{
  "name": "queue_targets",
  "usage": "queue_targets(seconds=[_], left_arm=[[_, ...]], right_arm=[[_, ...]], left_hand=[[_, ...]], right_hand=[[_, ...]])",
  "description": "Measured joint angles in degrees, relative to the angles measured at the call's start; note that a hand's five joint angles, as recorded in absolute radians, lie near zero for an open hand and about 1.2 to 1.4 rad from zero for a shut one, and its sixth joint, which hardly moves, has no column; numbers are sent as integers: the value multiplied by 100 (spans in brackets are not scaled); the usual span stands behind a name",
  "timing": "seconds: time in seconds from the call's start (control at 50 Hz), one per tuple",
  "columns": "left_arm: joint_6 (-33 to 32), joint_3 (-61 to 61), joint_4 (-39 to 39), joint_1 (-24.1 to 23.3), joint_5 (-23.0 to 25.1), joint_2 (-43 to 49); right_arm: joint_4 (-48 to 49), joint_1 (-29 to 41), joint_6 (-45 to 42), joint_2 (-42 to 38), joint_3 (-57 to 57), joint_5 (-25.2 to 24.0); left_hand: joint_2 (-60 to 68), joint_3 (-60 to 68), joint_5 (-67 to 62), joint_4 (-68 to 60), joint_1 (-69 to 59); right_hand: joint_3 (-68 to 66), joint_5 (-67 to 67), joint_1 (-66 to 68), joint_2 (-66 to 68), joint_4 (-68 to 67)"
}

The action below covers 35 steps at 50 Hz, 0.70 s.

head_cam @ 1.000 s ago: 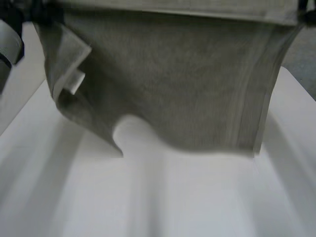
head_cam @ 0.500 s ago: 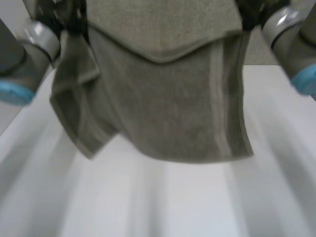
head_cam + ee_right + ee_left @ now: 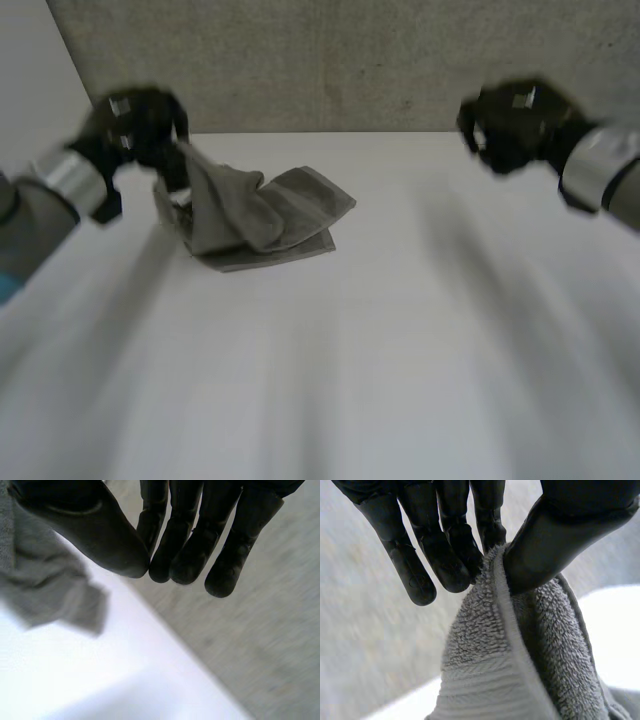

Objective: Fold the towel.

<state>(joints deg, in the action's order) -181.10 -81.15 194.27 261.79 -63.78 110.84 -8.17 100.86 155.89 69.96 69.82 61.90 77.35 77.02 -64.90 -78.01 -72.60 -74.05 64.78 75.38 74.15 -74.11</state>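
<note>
**Grey towel slumps in a heap just left of the table's centre**

A grey terry-cloth towel (image 3: 262, 215) lies bunched on the white table (image 3: 400, 330), one end lifted by the robot's black left hand (image 3: 140, 120). The left wrist view shows the thumb pinching a hemmed edge against the fingertips (image 3: 462, 570). The black right hand (image 3: 510, 125) hovers well apart from the cloth, its fingers (image 3: 185, 545) straight and empty, thumb close beside them. The towel looks soft, light and limp, likely to sag wherever it is unsupported; two corners of one hemmed edge appear the surest hold. No brand, label or writing can be read.
</note>
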Motion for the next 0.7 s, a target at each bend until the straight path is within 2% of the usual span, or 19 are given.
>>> queue_targets(seconds=[0.04,0.08,0.14,0.26,0.4,0.52,0.7], left_arm=[[-213,-451,70,55,118,-22],[-536,-959,126,91,203,-51],[-964,-1522,158,98,234,-127],[-1629,-2349,164,42,207,-447],[-1757,-2606,130,-81,140,-1190],[-1312,-2264,62,-323,40,-2069],[433,-1073,-509,-465,-148,-3099]], right_arm=[[9,-23,-197,-7,397,-61],[53,-23,-381,-84,803,-66],[160,-7,-519,-260,1202,-11],[353,120,-553,-632,1522,161],[501,648,-361,-789,1481,445],[957,1321,232,-792,1265,768],[1634,2260,1020,-1304,394,1276]], left_hand=[[0,0,-9,0,0],[0,0,-19,0,0],[0,0,-23,0,0],[0,0,-23,0,0],[0,0,-23,0,0],[0,0,-23,0,0],[0,0,-23,0,0]], right_hand=[[894,-972,-991,-931,901],[2953,-3137,-3085,-3051,2954],[4631,-4881,-4749,-4710,4620],[5495,-5878,-5726,-5510,5573],[5509,-5890,-5843,-5535,5580],[5509,-5890,-5843,-5535,5580],[5509,-5890,-5843,-5535,5581]])
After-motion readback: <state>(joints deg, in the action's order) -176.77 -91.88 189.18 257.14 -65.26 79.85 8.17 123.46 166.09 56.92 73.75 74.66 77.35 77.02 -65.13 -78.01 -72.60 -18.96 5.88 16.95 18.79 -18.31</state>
